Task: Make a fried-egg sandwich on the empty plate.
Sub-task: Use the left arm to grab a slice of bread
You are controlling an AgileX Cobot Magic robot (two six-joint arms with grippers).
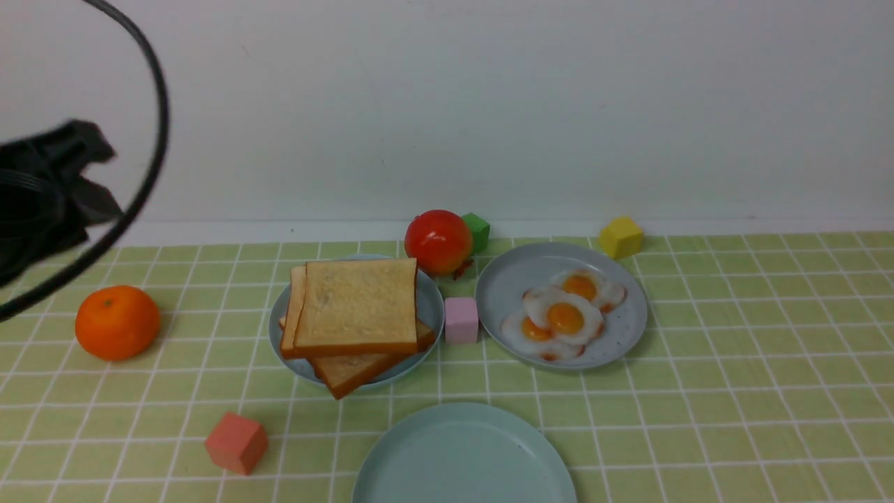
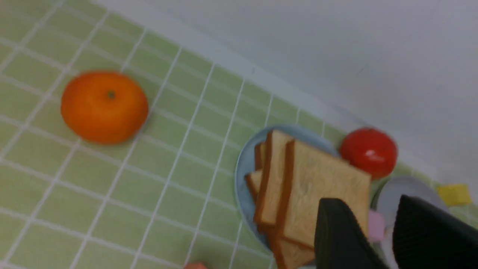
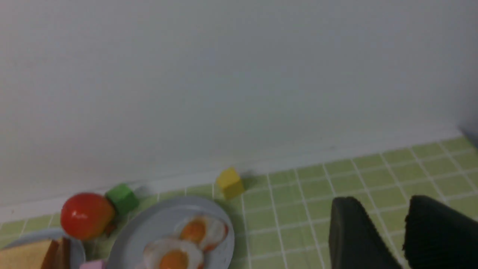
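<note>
The pale mint-green plate (image 1: 464, 454) lies bare at the front centre. Behind it, a stack of toast slices (image 1: 356, 311) sits on a grey-blue plate (image 1: 279, 328). To the right, fried eggs (image 1: 564, 316) lie on a second grey-blue plate (image 1: 510, 279). My left gripper (image 2: 368, 201) is open and empty, raised left of the toast (image 2: 321, 179). My left arm (image 1: 49, 181) shows blurred at the far left. My right gripper (image 3: 379, 200) is open and empty above bare cloth, right of the eggs (image 3: 173, 257). It is out of the front view.
An orange (image 1: 117, 323) sits at the left and a salmon cube (image 1: 236, 442) front left. A pink cube (image 1: 461, 320) stands between the two grey-blue plates. A red fruit (image 1: 438, 241), a green cube (image 1: 476, 230) and a yellow cube (image 1: 620, 237) stand by the back wall.
</note>
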